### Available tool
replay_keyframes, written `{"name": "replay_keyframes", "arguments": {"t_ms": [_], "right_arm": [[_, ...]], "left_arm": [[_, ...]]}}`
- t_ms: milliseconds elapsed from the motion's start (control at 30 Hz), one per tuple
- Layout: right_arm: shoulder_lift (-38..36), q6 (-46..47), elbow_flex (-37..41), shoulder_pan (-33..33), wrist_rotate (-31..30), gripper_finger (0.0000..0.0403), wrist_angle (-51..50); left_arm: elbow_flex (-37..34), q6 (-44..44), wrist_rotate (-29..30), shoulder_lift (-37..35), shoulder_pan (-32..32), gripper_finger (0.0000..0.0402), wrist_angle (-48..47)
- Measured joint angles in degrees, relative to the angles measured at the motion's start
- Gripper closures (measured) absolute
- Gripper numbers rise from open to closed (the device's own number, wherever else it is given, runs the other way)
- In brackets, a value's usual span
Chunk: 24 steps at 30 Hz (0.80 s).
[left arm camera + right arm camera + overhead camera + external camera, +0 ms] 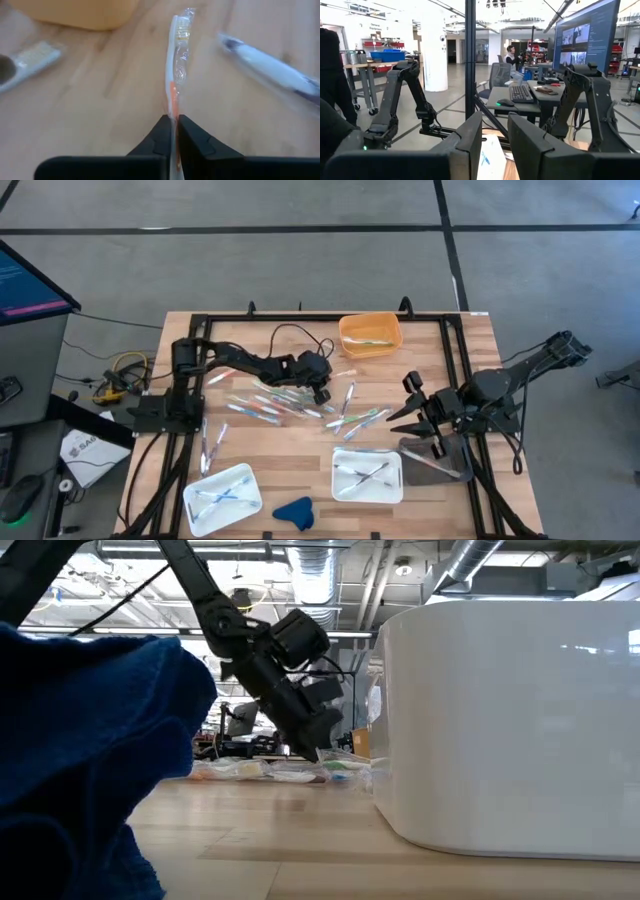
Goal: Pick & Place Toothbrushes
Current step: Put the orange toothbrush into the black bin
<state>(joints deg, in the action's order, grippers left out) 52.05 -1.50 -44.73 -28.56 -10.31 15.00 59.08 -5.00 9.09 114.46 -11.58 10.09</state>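
Landmark: orange bin [370, 334], at the far edge of the wooden tabletop [290, 450].
Left hand [321, 393]: lowered to the tabletop on the near left of the orange bin; fingers pressed together on the handle of one wrapped toothbrush [176, 75].
Held toothbrush, axis: long axis in line with the left hand's fingers [159, 137]; bristle head pointing away from the fingers, toward the orange bin [80, 12]; orange-accented handle end pinched between the fingertips; body lying flat along the wood in its clear wrapper.
Held toothbrush, relative to hand: extends straight out ahead of the fingertips, centred in the closed gap.
Neighbouring brushes: one dark-tipped wrapped brush [270, 67] lying at an angle just beside the held one, apart from it; another brush head [30, 62] near the orange bin on the other side.
Loose toothbrushes [270, 405]: scattered in the middle of the tabletop, nearer than the orange bin, pointing many ways.
White trays: one [222, 498] at the near left and one [367, 474] nearer than the orange bin, each with a few brushes laid crosswise.
Blue cloth lump [295, 511]: at the near edge, between the two trays.
Right hand [428, 422]: raised at the right of the orange bin, well apart from it; fingers [465, 145] parted with a narrow gap, gripping nothing.
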Motion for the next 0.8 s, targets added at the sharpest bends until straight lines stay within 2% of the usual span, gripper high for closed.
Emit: {"name": "replay_keyframes", "arguments": {"t_ms": [67,267,433,633,800], "right_arm": [[0.0,0.0,0.0,0.0,0.0,0.0316,0.0],[0.1,0.0,0.0,0.0,0.0,0.0316,-0.7],[0.1,0.9,0.0,0.0,0.0,0.0316,-3.0],[1.8,2.7,-0.1,2.1,-0.4,0.0316,-7.4],[5.3,3.5,-0.3,6.7,-0.5,0.0318,-12.1]], "left_arm": [[-0.1,0.0,0.3,-1.1,0.9,0.0394,-0.3],[-0.2,0.4,6.0,-7.0,3.8,0.0395,-2.2],[-2.7,1.3,6.4,-13.5,5.8,0.0396,-2.2],[-3.8,0.3,0.6,-19.9,8.2,0.0396,-4.8],[-3.9,0.0,-5.3,-22.0,10.9,0.0396,-5.6]]}}
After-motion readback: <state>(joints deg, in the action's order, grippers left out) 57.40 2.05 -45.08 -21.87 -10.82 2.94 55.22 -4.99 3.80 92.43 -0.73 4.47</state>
